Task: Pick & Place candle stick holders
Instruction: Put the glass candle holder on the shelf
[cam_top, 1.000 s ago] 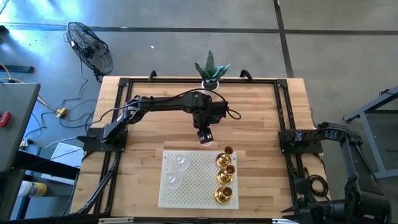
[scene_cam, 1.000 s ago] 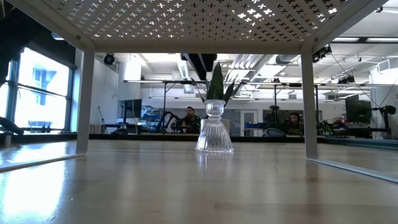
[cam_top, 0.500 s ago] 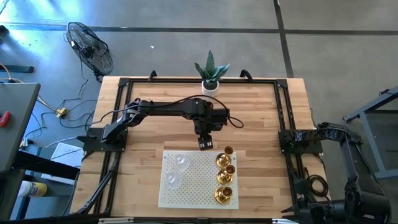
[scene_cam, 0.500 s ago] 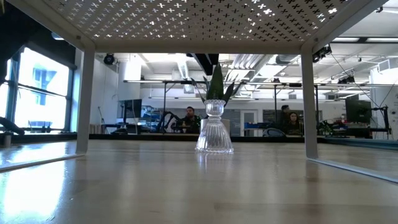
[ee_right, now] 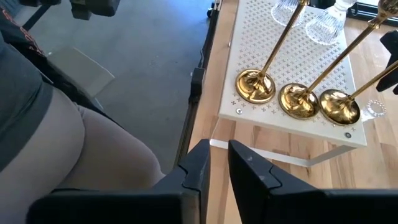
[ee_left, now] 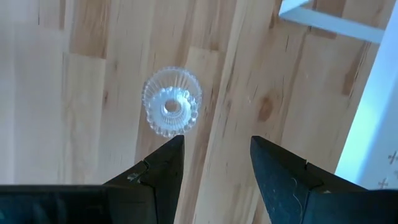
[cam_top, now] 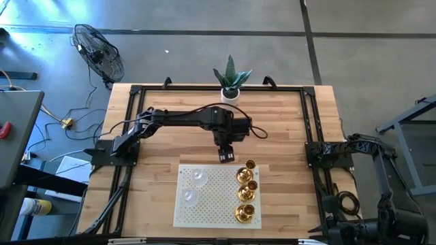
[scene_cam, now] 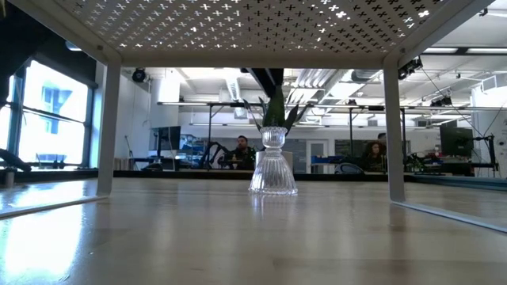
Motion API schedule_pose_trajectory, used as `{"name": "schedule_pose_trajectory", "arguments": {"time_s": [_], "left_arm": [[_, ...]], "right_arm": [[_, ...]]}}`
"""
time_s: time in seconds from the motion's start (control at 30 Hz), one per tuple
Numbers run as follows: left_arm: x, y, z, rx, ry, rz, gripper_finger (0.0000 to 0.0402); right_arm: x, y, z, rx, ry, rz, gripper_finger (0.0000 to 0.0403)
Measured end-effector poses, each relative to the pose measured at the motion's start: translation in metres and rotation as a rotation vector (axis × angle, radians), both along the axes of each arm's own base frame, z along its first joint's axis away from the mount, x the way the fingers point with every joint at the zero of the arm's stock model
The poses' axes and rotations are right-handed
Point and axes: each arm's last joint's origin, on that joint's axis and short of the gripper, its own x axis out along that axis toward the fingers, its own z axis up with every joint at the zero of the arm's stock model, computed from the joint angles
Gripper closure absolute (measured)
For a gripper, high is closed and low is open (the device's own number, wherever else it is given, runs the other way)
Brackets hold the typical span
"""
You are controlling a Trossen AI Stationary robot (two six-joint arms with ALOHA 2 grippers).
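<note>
One clear glass candle stick holder (ee_left: 171, 102) stands upright on its base on the wooden table, just beyond the far edge of a white perforated stand (cam_top: 216, 204); it also shows in the low view (scene_cam: 273, 165). My left gripper (cam_top: 223, 156) hangs above it, open and empty, fingers pointing down (ee_left: 216, 155). Two glass holders (cam_top: 193, 186) and three gold brass holders (cam_top: 245, 194) stand on the stand. My right gripper (ee_right: 217, 163) waits at the table's right edge, slightly open and empty.
A white pot with a green plant (cam_top: 231, 80) stands at the table's far edge. The stand's legs (scene_cam: 394, 127) rest on the table. A black frame (cam_top: 136, 92) runs around the table. A person's leg (ee_right: 56, 124) shows beside the right arm. People sit in the room behind.
My left gripper has moved a little toward the table's near edge, toward the white stand, over the lone glass holder, and has then kept still. The holder has not moved.
</note>
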Motion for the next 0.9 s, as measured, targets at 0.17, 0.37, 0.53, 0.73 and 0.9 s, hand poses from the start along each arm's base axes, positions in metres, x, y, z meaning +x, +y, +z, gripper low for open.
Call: {"name": "schedule_pose_trajectory", "arguments": {"time_s": [0.17, 0.37, 0.53, 0.73, 0.9], "left_arm": [[0.0025, 0.0004, 0.0007, 0.011, -0.027, 0.003, 0.0222], [0.0025, 0.0009, 0.0008, 0.028, -0.028, 0.008, 0.0222], [0.0027, 0.0009, -0.0006, 0.028, -0.020, 0.008, 0.0222], [0.0028, 0.0009, -0.0011, 0.029, -0.018, 0.008, 0.0222], [0.0029, 0.0010, -0.0013, 0.033, -0.018, 0.009, 0.0222]], "right_arm": [[0.0000, 0.0000, 0.0000, 0.000, 0.000, 0.000, 0.0350], [0.0002, 0.0008, 0.0004, 0.010, -0.002, 0.000, 0.0355], [0.0002, 0.0009, 0.0004, 0.011, -0.002, 0.000, 0.0355], [0.0002, 0.0009, 0.0004, 0.011, -0.002, 0.001, 0.0350], [0.0002, 0.0008, 0.0006, 0.012, -0.002, 0.001, 0.0352]]}}
